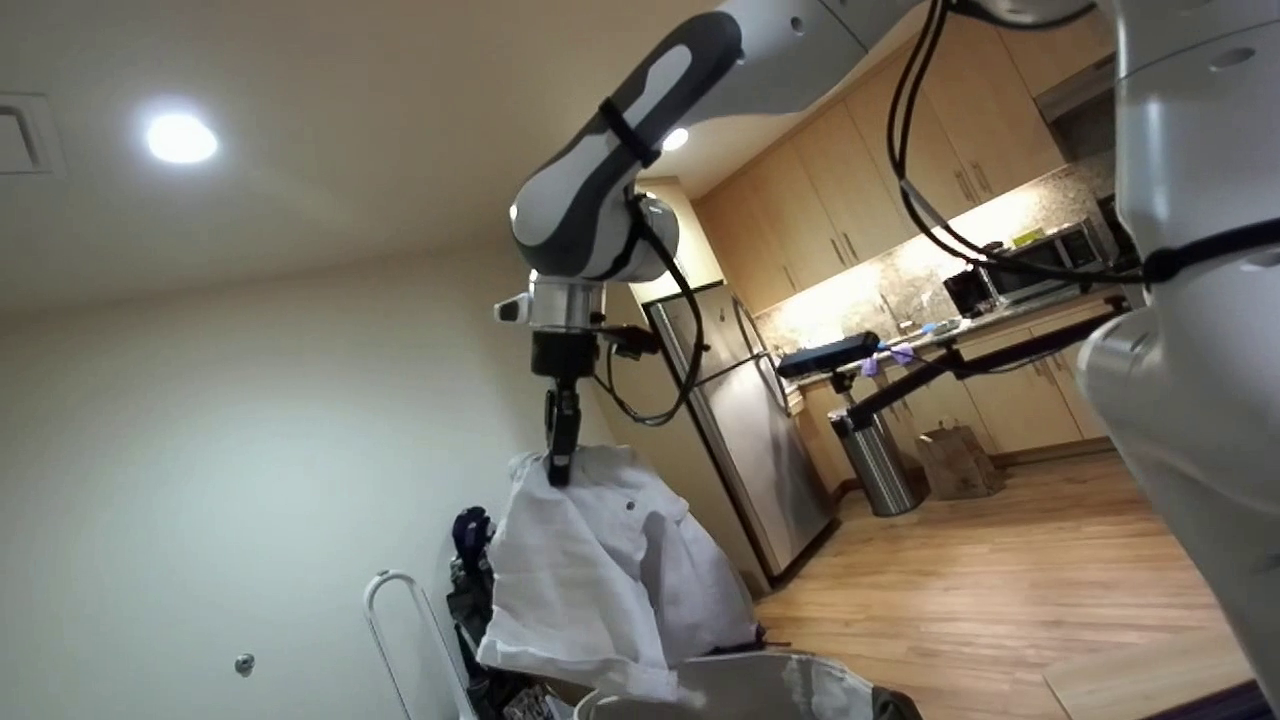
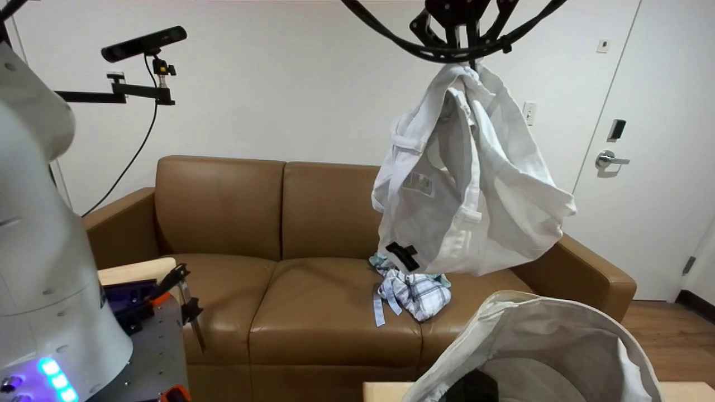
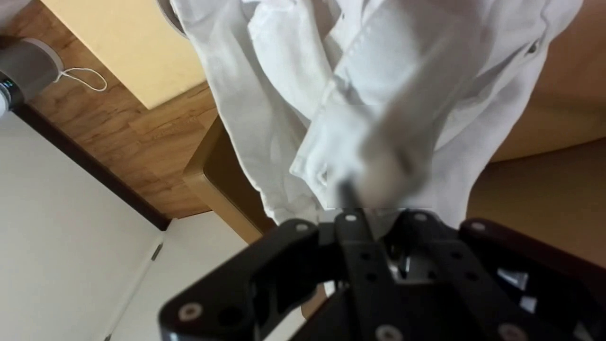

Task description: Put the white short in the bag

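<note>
Up above the level of the bag, the shorts hang from the claw, its tips clamped on a pinch of white cloth at the upper edge. Below that grip the fabric falls in loose, uneven folds (a printed label and a black patch show on it). In an exterior view a clear gap parts the lowest fold from the bag, whose wide mouth gapes lower down and further right in the frame; in an exterior view the hem crosses the rim along the line of sight. Something dark lies within the bag, too little seen to name. Low down, a pale board shows on both sides of the bag. In the wrist view the fingers meet the shorts, and the cloth right at their tips is blurred. Behind, a brown sofa stands along a white wall, with a heap of clothes on its seat, one piece checked. Low on the arm, lights glow blue. Well apart from all this, a fridge, a steel bin and a paper sack stand on the kitchen side of the room, on a wooden floor.
</note>
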`<state>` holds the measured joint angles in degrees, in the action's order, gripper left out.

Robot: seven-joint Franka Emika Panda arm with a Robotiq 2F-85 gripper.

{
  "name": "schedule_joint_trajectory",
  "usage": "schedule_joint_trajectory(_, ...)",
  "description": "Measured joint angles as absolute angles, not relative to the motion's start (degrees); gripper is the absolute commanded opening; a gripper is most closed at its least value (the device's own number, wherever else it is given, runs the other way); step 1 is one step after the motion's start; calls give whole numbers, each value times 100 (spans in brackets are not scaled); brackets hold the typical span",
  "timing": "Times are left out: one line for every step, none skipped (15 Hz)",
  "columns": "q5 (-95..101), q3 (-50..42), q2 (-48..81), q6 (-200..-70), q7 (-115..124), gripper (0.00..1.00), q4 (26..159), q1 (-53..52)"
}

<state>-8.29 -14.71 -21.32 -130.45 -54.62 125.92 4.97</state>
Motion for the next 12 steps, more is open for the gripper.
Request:
schedule_joint_trajectory(-829,-1426,-2072,-13055,-5459,6,12592,467)
schedule_joint_trajectory(-829,-1422,-2027,-13057,-5456,6,12595,435)
schedule_joint_trajectory(-829,-1422,-1997,-13064,-5348,6,12596,434)
schedule_joint_trajectory(-853,-1436,-1970,-13081,-5100,6,12591,441)
schedule_joint_trajectory(-853,-1477,-1947,-13131,-4857,6,12584,458)
schedule_joint_trajectory(-854,-1534,-1922,-13189,-4659,6,12577,494)
schedule_joint_trajectory(-855,-1627,-1894,-13266,-4499,6,12577,534)
schedule_joint_trajectory(-856,-1745,-1860,-13349,-4381,6,12577,584)
schedule_joint_trajectory(-860,-1881,-1814,-13430,-4281,6,12577,648)
schedule_joint_trajectory(-867,-2021,-1763,-13522,-4204,6,12578,713)
schedule_joint_trajectory(-886,-2164,-1706,-13611,-4139,6,12578,787)
schedule_joint_trajectory(-915,-2305,-1639,-13717,-4072,6,12580,860)
